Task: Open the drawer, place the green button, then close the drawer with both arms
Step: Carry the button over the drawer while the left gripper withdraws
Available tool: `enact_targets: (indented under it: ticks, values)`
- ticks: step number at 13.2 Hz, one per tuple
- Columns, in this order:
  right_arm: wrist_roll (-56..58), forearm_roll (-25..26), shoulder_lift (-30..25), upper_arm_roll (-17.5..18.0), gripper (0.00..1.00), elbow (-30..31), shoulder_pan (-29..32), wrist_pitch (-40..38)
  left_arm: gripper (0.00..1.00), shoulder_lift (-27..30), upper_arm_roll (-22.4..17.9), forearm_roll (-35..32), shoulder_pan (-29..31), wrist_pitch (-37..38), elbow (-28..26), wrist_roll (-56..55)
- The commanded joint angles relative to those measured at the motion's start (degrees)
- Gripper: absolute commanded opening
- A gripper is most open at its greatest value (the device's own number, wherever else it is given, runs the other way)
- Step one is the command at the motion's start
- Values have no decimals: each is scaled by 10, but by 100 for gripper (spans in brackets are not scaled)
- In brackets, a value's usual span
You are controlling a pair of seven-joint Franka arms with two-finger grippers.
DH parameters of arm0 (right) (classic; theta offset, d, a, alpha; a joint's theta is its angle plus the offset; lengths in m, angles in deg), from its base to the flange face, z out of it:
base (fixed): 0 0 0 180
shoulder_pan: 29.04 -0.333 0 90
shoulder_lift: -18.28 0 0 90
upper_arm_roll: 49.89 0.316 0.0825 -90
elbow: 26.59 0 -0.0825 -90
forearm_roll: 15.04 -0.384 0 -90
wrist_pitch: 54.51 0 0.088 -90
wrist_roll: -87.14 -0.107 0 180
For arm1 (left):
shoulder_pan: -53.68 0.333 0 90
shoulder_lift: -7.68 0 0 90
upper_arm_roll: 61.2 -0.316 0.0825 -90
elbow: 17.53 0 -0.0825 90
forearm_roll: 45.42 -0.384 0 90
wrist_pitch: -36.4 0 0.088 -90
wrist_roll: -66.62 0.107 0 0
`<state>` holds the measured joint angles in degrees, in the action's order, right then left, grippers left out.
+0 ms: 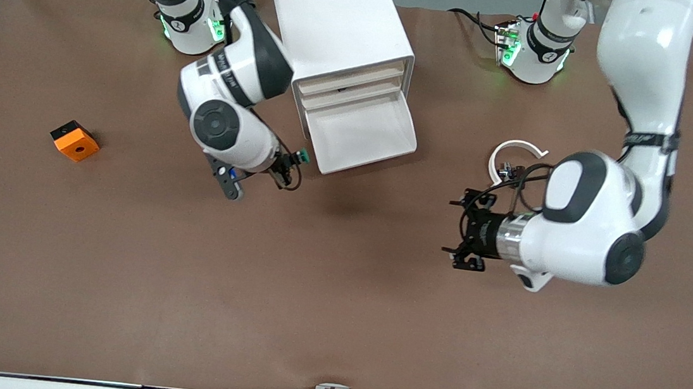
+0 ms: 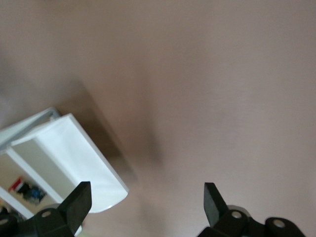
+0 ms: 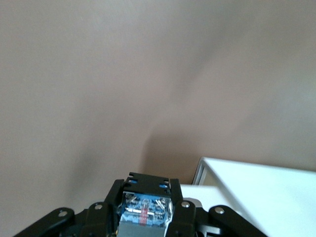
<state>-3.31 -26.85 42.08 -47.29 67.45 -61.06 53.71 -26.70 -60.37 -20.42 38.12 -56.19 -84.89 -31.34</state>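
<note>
Button [image 1: 304, 154] with its green cap sits pinched in your right claw [image 1: 296, 159], which hangs over the brown counter [image 1: 334, 320] just beside the corner of the open drawer [image 1: 362, 134]; the right wrist view shows the part's bluish base clamped between the fingers, with the white drawer edge close by. That drawer is the lowest of those visible in the white cabinet [image 1: 337, 22], and it is pulled well out toward the front camera, its tray showing bare white inside. Judging from this, the opening step is done and the button is picked up but not yet placed; what remains is to carry it over the tray, let it go, and push the drawer shut. Your left claw [image 1: 467, 231] waits over open counter toward the left arm's end, well apart from the cabinet, its fingers spread wide and holding nothing; its wrist view looks across at the drawer's front. A white ring-shaped piece [image 1: 516, 153] lies on the counter near the left arm's wrist. An orange cube [image 1: 74, 140] with a hole rests alone toward the right arm's end. The counter is covered in a plain matte brown sheet, with soft shadows under both arms. Metal framing shows at the corners by the robot bases, and cables run along the edge nearest the front camera.
</note>
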Motion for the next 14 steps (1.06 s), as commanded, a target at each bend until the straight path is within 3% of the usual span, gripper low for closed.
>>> enact_targets:
  ticks: [1, 4, 7, 14]
  values:
    - [-91, -9, -1, -6, 7, 8, -51, 43, 100, 34, -6, -69, 1, 7, -20, 77]
    - [-144, -9, 1, -6, 6, 43, -94, 114, 100, 38, -3, -123, -1, 8, -21, 156]
    - [-162, -9, 1, -6, 6, 67, -109, 122, 100, 36, -2, -179, -8, 8, -21, 203]
    - [-162, -8, 38, -6, 7, 70, -153, 157, 100, 13, -3, -195, 1, 7, -45, 250]
